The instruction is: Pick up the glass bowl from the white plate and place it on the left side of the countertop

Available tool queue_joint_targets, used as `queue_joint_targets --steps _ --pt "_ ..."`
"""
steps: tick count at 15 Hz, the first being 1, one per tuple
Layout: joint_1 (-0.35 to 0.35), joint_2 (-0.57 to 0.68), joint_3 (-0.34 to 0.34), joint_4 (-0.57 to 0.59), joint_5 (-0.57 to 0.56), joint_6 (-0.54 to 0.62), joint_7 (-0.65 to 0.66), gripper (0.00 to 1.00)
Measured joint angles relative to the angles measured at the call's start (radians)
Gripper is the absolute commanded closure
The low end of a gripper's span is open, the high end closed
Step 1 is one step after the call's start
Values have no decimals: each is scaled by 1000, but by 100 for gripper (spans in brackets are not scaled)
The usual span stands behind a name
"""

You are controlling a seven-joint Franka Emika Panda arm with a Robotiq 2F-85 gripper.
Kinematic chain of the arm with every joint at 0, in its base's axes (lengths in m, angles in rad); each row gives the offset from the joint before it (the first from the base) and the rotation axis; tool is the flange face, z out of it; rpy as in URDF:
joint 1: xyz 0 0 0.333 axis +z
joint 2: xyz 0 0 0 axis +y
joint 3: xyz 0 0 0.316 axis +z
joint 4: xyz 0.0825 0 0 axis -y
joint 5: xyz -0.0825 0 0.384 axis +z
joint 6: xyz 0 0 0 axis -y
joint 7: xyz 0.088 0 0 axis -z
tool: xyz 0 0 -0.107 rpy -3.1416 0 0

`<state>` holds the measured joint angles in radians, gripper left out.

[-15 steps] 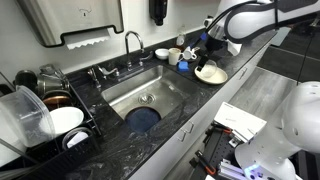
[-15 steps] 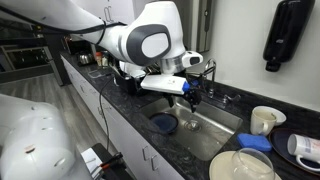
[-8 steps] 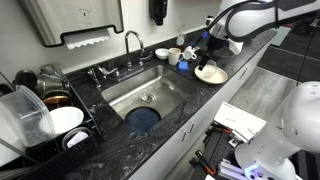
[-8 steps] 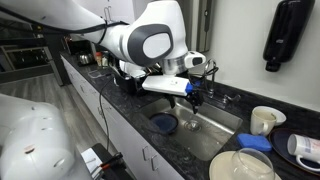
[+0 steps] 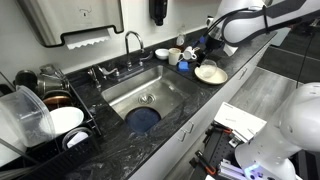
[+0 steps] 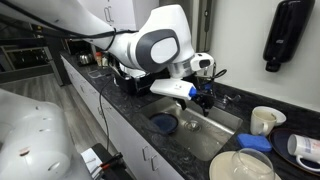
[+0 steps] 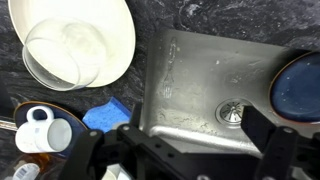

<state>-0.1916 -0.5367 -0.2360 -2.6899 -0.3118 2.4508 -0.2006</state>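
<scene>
The glass bowl (image 7: 65, 48) sits upright on the white plate (image 7: 117, 35) at the top left of the wrist view. In both exterior views the plate (image 5: 211, 73) (image 6: 243, 166) lies on the dark countertop beside the sink. My gripper (image 7: 180, 150) is open and empty. It hangs above the sink's edge, a little to the side of the plate, and touches nothing. It shows in both exterior views (image 5: 206, 48) (image 6: 205, 97).
A steel sink (image 7: 205, 75) holds a blue plate (image 7: 300, 85) (image 5: 143, 118). A blue sponge (image 7: 108, 113) and a white mug (image 7: 45, 130) lie near the plate. A faucet (image 5: 130, 45) stands behind the sink. A full dish rack (image 5: 50, 110) stands on the far side.
My gripper has moved a little toward the faucet, still open. The bowl and plate have not moved.
</scene>
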Motion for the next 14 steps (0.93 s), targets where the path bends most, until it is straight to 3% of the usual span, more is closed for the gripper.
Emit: queue_joint_targets --steps 7,14 --pt "-90 195 16 104 -105 41 107 0" --pt "-114 397 -11 219 -118 41 159 0"
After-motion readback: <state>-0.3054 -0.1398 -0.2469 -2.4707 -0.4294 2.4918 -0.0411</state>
